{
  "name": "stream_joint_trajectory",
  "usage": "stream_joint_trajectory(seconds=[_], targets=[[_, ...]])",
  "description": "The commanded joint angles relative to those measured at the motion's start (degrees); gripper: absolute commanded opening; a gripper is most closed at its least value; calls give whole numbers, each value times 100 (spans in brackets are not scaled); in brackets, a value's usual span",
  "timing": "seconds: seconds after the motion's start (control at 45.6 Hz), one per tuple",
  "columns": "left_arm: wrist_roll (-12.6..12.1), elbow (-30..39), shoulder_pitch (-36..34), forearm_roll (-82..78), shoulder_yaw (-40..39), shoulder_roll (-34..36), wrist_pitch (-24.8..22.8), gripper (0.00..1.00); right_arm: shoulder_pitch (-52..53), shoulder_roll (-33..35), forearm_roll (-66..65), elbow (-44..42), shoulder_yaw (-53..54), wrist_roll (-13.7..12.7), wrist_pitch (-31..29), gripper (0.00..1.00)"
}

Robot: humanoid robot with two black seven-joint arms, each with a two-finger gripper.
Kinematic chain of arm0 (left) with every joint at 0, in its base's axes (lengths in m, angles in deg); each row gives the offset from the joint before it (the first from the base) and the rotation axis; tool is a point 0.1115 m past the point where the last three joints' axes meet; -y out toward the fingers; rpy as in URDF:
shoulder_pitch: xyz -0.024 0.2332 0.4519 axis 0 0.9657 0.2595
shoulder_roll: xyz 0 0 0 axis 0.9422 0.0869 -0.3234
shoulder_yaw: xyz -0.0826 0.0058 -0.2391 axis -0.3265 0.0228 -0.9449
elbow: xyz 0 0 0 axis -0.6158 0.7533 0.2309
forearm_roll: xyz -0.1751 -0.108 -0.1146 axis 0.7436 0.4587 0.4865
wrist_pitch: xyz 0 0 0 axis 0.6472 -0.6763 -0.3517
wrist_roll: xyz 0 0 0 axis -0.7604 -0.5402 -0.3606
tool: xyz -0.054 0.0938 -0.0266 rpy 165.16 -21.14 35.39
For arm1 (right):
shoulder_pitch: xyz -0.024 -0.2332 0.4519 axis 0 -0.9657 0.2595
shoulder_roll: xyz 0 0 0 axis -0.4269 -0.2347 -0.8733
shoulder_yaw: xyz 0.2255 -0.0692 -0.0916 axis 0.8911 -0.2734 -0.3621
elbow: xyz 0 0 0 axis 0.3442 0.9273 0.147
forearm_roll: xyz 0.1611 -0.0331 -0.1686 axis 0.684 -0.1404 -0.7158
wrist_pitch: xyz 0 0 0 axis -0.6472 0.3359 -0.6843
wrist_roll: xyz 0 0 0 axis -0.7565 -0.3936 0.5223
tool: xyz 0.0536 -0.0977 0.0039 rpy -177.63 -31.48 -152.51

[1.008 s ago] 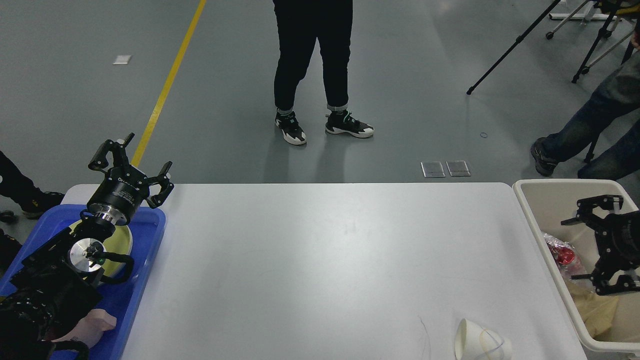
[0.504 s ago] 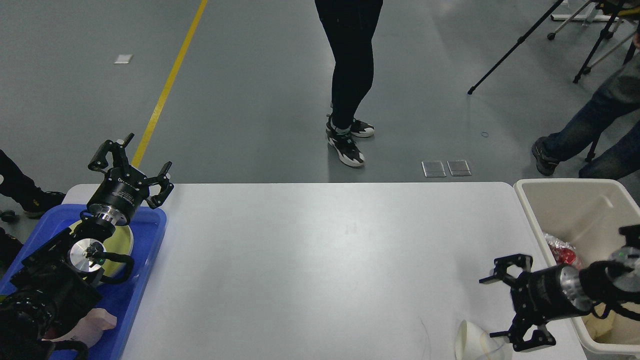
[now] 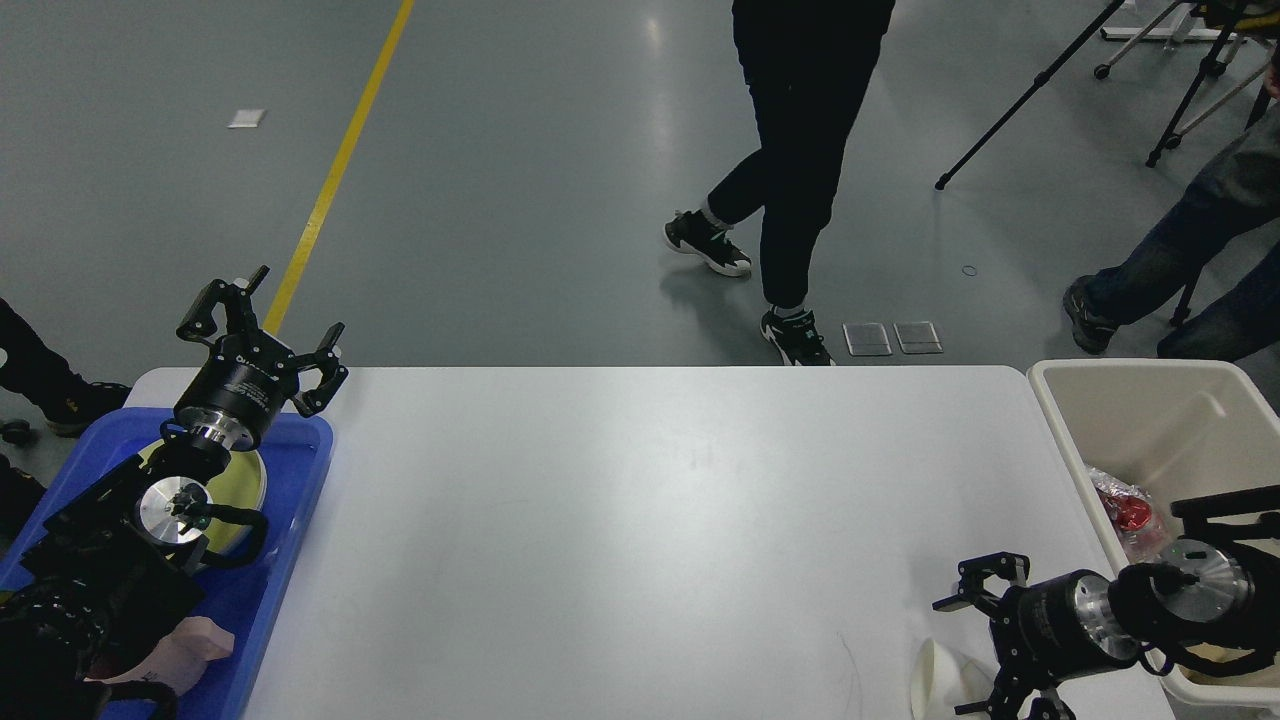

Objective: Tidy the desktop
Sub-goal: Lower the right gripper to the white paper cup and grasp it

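Right tool, fingers spread, has dropped down and to the left since half a second ago, now straddling the paper cup on the desk. Left tool, also spread wide, unchanged over the blue tray, left edge.

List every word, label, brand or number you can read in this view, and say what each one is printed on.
None can be read.
Left gripper: a short line of white print on its black body, too small and blurred to read.
Red wrapper in the beige bin: no print can be made out.
White paper cup, white table, blue tray: no print shows.
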Motion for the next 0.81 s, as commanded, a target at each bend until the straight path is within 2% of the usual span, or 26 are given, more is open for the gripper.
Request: stream_joint_trajectory(seconds=[0.0, 0.131, 0.219, 0.241, 0.329, 0.438, 0.789], targets=[[0, 0, 0, -2, 0, 0, 0, 96, -133, -97, 2, -111, -2, 0, 53, 100], [0, 0, 0, -2, 0, 0, 0, 96, -195, -124, 2, -120, -2, 0, 71, 100], [0, 0, 0, -2, 0, 0, 0, 96, -195, -124, -6, -120, -2, 0, 176, 93], [0, 0, 0, -2, 0, 0, 0, 96, -195, -133, -15, -120, -2, 0, 237, 88], [8, 0, 0, -2, 0, 0, 0, 96, -204, -142, -15, -120, -2, 0, 334, 55], [0, 0, 0, -2, 0, 0, 0, 96, -195, -150, -164, -111, -2, 0, 334, 34], [0, 0, 0, -2, 0, 0, 0, 96, 24, -98, -270, -111, 305, 26, 422, 34]])
